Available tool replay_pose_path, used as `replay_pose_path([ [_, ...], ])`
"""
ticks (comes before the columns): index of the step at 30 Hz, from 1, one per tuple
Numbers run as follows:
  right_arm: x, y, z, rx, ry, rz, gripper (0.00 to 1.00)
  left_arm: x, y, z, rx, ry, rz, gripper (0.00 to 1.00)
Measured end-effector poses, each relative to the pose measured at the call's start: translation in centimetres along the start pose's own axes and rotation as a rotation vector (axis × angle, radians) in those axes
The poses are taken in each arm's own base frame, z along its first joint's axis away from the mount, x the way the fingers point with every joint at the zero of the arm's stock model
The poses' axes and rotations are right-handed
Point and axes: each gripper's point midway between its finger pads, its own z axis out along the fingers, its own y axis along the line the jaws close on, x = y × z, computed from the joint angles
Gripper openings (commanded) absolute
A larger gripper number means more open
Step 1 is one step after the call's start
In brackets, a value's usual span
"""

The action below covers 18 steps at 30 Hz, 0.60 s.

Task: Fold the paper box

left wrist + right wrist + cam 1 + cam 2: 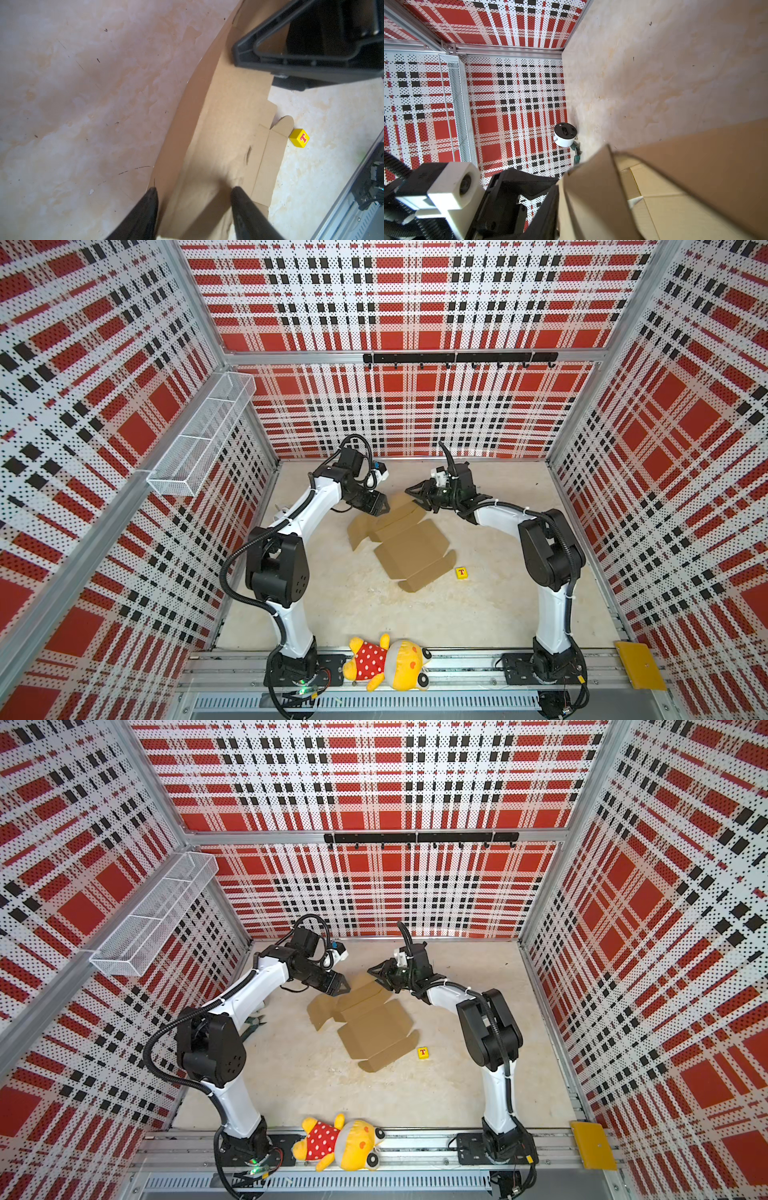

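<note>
In both top views a plush toy [386, 659] lies on the near rail [457, 668]. Beyond it, the pale mottled worktop [478, 605] carries the paper box [409, 547] mid-frame: brown, mostly flat, far flap raised. The left gripper [384, 506] stands spread over its far edge. The right gripper [417, 499] is parted. Plaid walls [415, 406] stand behind.

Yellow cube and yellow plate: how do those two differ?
The yellow cube is a small block bearing a red T; the yellow plate is flat, larger and unlettered. The cube sits on the table close beside the paper box; the plate lies off it, at the right end of the front rail. Both are yellow.
</note>
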Motion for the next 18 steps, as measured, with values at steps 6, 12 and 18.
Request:
replay_pose_path([
  [6, 0.8, 0.5, 0.4, -0.043, -0.003, 0.012, 0.39, 0.0, 0.0, 0.0, 0.0, -0.001, -0.001, 0.59],
  [12, 1.4, 1.9, 1.0, -0.094, -0.01, 0.011, 0.37, 0.0, 0.0, 0.0, 0.0, -0.001, -0.002, 0.58],
  [18, 1.8, 2.3, 1.2, -0.114, -0.016, 0.028, 0.26, 0.0, 0.0, 0.0, 0.0, -0.001, -0.004, 0.58],
])
